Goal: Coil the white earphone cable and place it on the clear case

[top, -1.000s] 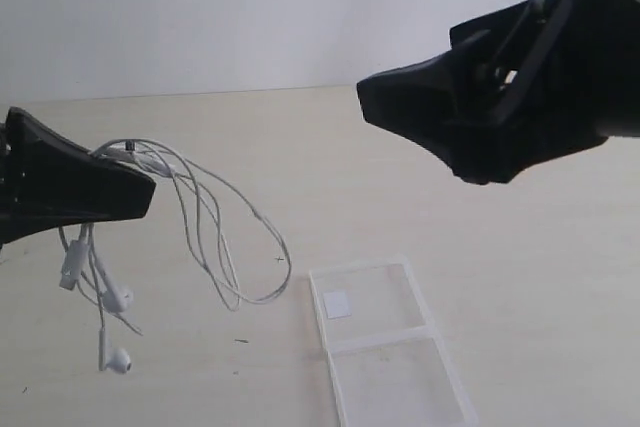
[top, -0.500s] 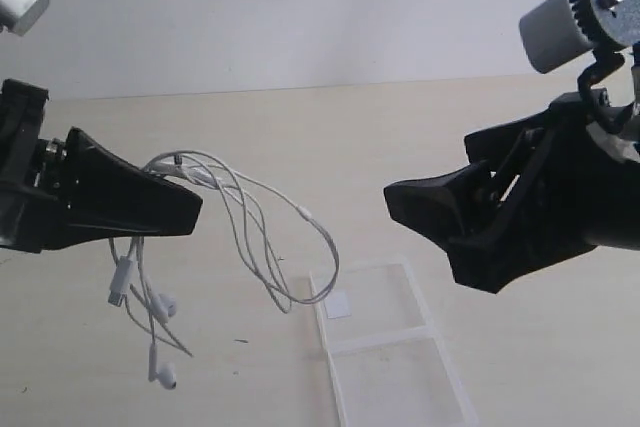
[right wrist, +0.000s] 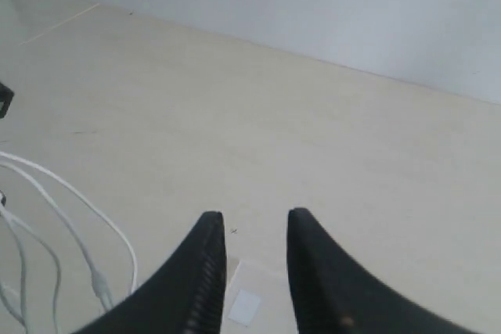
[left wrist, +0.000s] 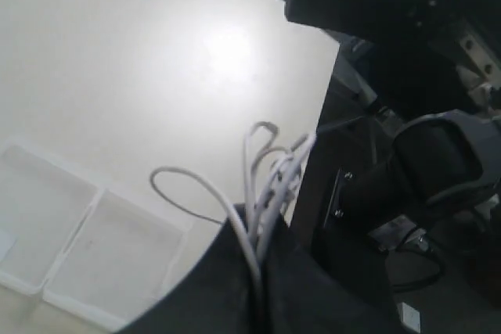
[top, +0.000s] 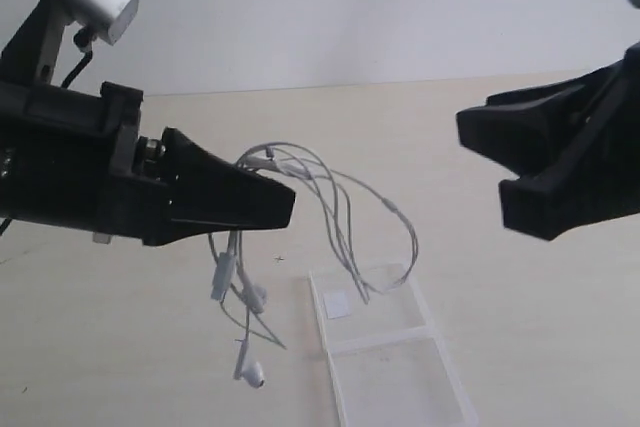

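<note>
Pale beige tabletop (top: 400, 117); clear case (top: 385, 352) flat on it, opened out, white sticker (top: 337, 304) on one half.

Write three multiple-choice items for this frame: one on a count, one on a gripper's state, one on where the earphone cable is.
1. How many halves does the clear case show?
A) one
B) two
C) three

2. The right gripper is:
A) open, holding nothing
B) clamped on the case
C) shut tight

3. Where is the white earphone cable?
A) coiled on the case
B) draped over the right gripper
C) hanging bunched from the shut left gripper

Answers:
1 B: a ridge divides the case into two flat halves.
2 A: its wrist view shows a gap between bare jaws.
3 C: the strands come out of the left gripper and loop down in the air.
</note>
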Controlling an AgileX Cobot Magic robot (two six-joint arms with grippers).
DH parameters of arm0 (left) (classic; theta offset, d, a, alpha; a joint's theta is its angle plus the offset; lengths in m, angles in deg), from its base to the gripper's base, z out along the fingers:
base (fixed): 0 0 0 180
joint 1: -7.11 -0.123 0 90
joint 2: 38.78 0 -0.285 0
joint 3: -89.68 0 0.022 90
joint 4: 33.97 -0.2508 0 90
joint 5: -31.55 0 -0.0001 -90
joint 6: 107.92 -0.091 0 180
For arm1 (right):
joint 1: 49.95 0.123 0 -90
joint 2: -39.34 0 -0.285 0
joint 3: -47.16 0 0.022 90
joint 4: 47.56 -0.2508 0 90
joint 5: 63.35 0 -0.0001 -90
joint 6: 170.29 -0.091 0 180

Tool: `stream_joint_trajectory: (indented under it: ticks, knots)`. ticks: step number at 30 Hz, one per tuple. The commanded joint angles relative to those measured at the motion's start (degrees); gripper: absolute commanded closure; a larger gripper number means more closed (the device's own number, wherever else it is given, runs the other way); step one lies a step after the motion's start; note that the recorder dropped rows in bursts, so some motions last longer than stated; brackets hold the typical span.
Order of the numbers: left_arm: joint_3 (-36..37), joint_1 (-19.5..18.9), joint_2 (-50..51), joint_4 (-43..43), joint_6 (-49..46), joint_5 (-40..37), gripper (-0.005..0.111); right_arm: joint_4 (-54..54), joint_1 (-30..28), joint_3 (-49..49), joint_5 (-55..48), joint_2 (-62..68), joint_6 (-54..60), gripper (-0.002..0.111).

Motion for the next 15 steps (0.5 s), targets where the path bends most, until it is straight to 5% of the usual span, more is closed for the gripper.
stream_joint_trajectory:
  ticks: [1, 8, 15]
  knots:
    - [-0.5, 0.4, 1.5, 9.9, -6.8, 0.7, 0.107, 16.0, -3.8, 0.3, -2.7, -3.8, -16.5, 0.081]
    - [-0.5, 0.5, 3.6, 18.2, -10.9, 0.5, 0.107, 26.1, -4.4, 0.3, -11.4, -5.7, -25.0, 0.081]
    - [-0.5, 5.2, 6.9, 21.1, -11.3, -0.2, 0.107, 26.2, -4.4, 0.3, -12.1, -5.7, -26.5, 0.081]
